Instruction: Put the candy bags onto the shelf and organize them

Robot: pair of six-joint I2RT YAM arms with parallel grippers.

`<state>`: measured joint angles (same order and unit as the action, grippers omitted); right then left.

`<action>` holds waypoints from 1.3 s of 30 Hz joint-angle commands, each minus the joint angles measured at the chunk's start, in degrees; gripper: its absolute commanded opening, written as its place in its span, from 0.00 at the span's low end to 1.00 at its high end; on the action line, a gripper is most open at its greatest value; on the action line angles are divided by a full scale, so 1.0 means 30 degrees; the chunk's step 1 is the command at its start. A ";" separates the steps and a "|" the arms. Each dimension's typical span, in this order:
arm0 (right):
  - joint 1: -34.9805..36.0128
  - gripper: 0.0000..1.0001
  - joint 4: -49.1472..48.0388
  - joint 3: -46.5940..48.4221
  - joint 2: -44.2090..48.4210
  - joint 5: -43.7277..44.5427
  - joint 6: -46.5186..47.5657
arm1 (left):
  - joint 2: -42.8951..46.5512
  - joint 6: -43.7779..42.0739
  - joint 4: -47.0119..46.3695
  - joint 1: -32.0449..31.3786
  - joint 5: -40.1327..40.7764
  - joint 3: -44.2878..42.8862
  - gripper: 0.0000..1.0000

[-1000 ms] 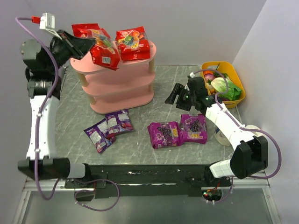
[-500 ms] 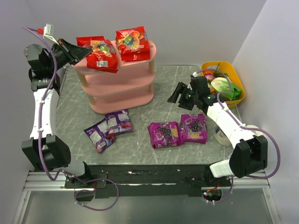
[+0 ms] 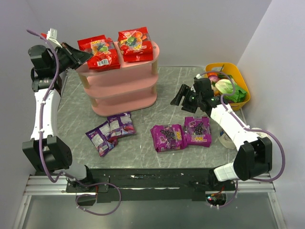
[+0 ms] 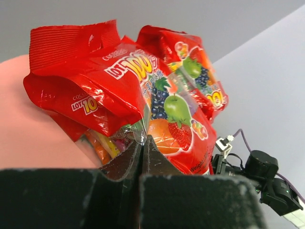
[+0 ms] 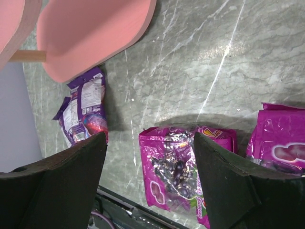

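Observation:
The pink three-tier shelf (image 3: 123,90) stands at the back left. Two red candy bags lie on its top tier: the left red bag (image 3: 99,52) and the right red bag (image 3: 135,44). My left gripper (image 3: 85,56) is shut on the left red bag's clear edge (image 4: 141,136), with that bag (image 4: 119,90) resting on the pink top (image 4: 28,129). Two blue-violet bags (image 3: 110,131) and two magenta grape bags (image 3: 181,134) lie on the table. My right gripper (image 3: 178,98) is open and empty, hovering above the left magenta bag (image 5: 176,171).
A yellow tub (image 3: 234,70) of vegetables stands at the back right, close behind the right arm. A white object (image 3: 223,138) sits beside the right magenta bag. Walls close in the left, back and right sides. In the right wrist view a blue-violet bag (image 5: 83,112) lies below the shelf base (image 5: 95,33).
The left gripper swung the red bag from a tilt over the shelf's edge to lying flat on the top tier beside the other red bag. The right arm barely moved.

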<state>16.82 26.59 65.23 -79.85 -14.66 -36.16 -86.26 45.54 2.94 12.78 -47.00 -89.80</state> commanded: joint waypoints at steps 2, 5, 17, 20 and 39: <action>-0.0128 0.80 -0.0543 0.0258 0.0251 0.0080 -0.0221 | 0.0216 -0.2023 0.2505 0.0077 0.1459 0.0282 0.04; -0.0128 0.81 -0.0572 0.0170 0.0339 0.0139 -0.0280 | 0.0949 -0.2610 0.2624 0.0136 0.1576 0.1132 0.06; -0.0157 0.81 -0.0660 0.0170 0.0192 -0.0125 -0.0544 | -0.1626 -0.1441 0.0314 0.0195 -0.0266 -0.1266 0.02; -0.0157 0.80 -0.0660 0.0053 0.0309 -0.0096 -0.0573 | -0.2505 -0.0650 -0.0828 0.0194 -0.0796 -0.1824 0.02; -0.0157 0.80 -0.0543 -0.0153 0.0631 -0.0037 -0.0778 | -0.1485 -0.0177 -0.1598 0.0400 -0.1268 -0.3406 0.56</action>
<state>16.82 26.24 65.19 -79.83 -14.68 -38.00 -95.66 47.62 -2.87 14.06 -52.53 -97.36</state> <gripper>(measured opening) 0.806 0.535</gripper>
